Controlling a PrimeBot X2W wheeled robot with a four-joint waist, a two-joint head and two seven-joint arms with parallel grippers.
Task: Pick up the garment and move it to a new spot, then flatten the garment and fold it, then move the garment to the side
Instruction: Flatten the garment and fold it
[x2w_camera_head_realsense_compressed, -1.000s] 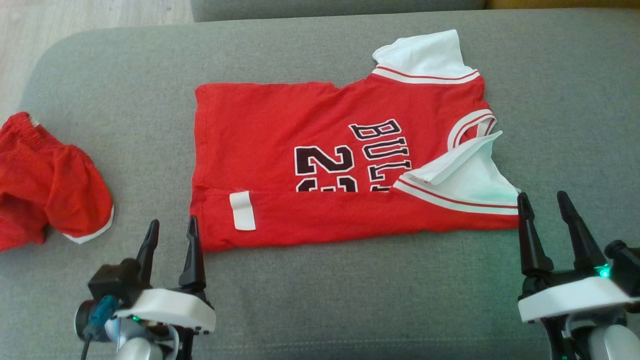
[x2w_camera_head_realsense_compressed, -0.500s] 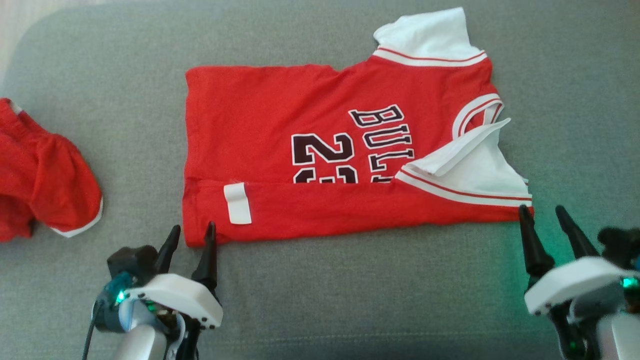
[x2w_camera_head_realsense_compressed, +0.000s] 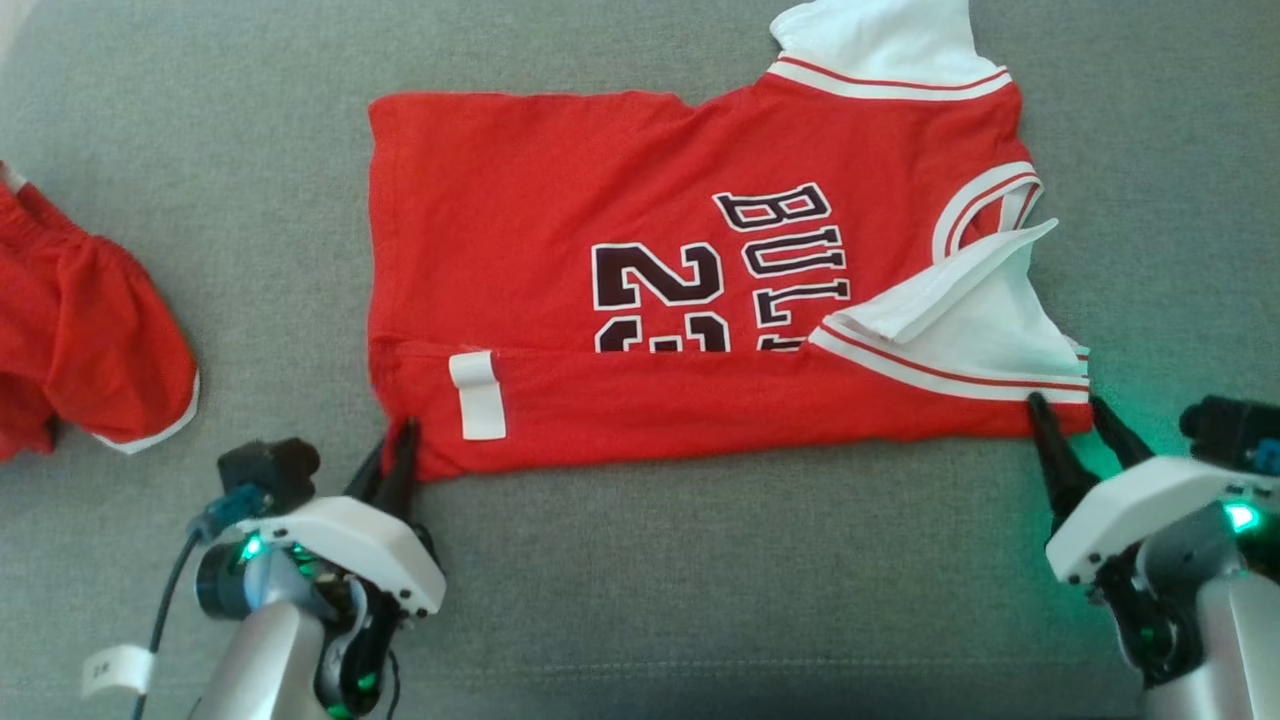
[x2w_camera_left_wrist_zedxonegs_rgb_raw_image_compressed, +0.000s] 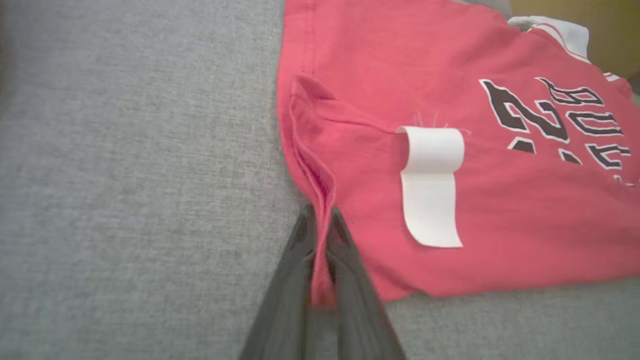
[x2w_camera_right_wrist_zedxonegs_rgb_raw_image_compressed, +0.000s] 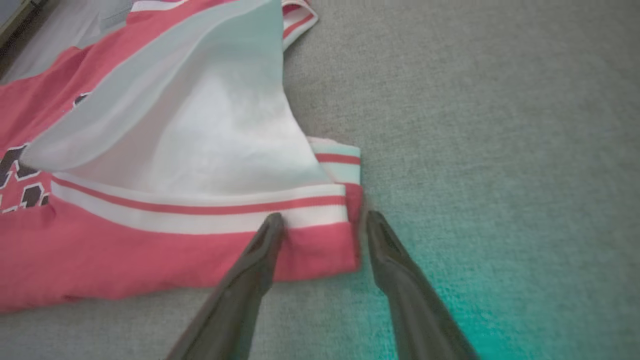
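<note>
On the grey cushion (x2w_camera_head_realsense_compressed: 700, 560) the jersey (x2w_camera_head_realsense_compressed: 560, 200) lies flat, its near edge folded over. The left pincer (x2w_camera_head_realsense_compressed: 398, 440) is clamped on the near left corner. The right pincer (x2w_camera_head_realsense_compressed: 1065, 402) stands open astride the near right corner. Red shorts (x2w_camera_head_realsense_compressed: 90, 330) lie well off to the left.

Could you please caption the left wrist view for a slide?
Left gripper pinches the red jersey by a corner, beside its white label, on grey upholstery.

we see garment (x2w_camera_head_realsense_compressed: 560, 200): soft matt red cloth | cushion (x2w_camera_head_realsense_compressed: 700, 580): coarse grey woven fabric | label (x2w_camera_head_realsense_compressed: 478, 395): smooth white fabric strip
</note>
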